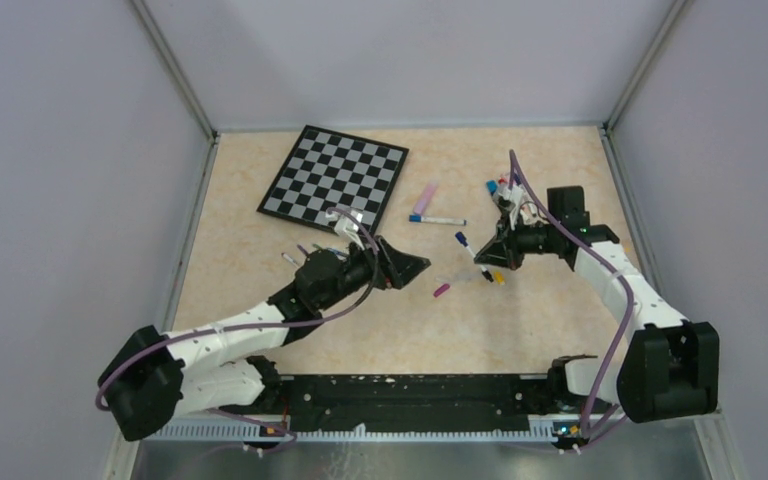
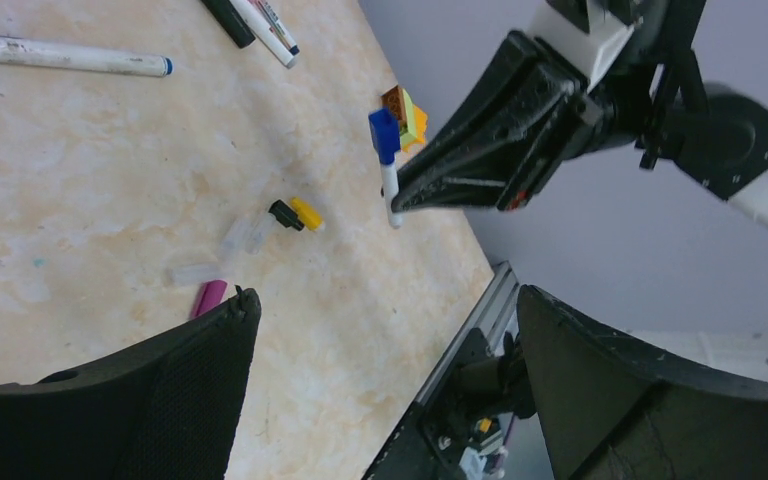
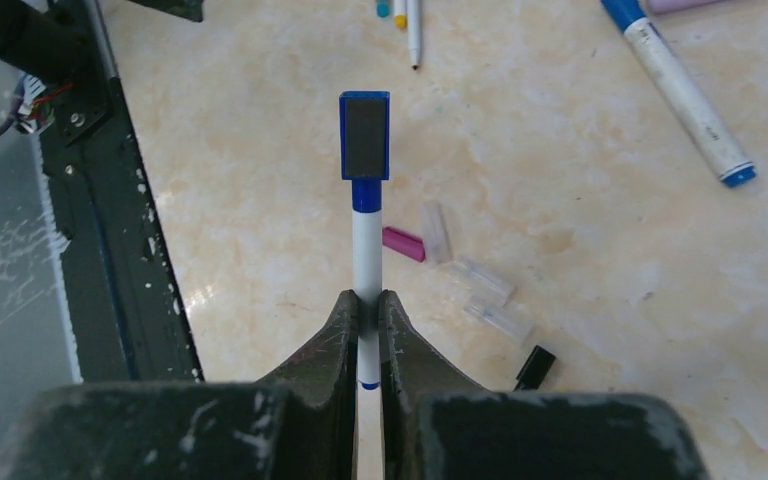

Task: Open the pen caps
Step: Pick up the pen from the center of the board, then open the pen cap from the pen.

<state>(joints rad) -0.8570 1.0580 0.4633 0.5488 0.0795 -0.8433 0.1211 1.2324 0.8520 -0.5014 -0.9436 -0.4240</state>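
- Right wrist view: the right gripper is clamping its two scuffed black fingers together on a thin white pen, pinching the round barrel partway along its length.
- The pen is carrying its blue cap on the free end. The cap is a squared plastic block with a dark, felt-like face, and it is sitting fully on.
- Seen from above, this pen is being held above the table, well to the right of the chessboard and nearer the arm bases than its near corner.
- The left gripper is standing with its matte black, wedge-shaped fingers spread wide and is holding nothing. It is sitting just past the chessboard's near right corner, on the base side.
- Loose pieces are lying on the beige marbled table, right of the chessboard and around the held pen:
  - a stubby magenta cap
  - a black cap touching a yellow cap
  - three clear caps, translucent and tube-shaped
- A thicker white marker, blue at both ends, is lying flat just right of the chessboard's right edge.
- A yellow-orange block is showing behind the blue cap in the left wrist view. Its place relative to the chessboard cannot be told.
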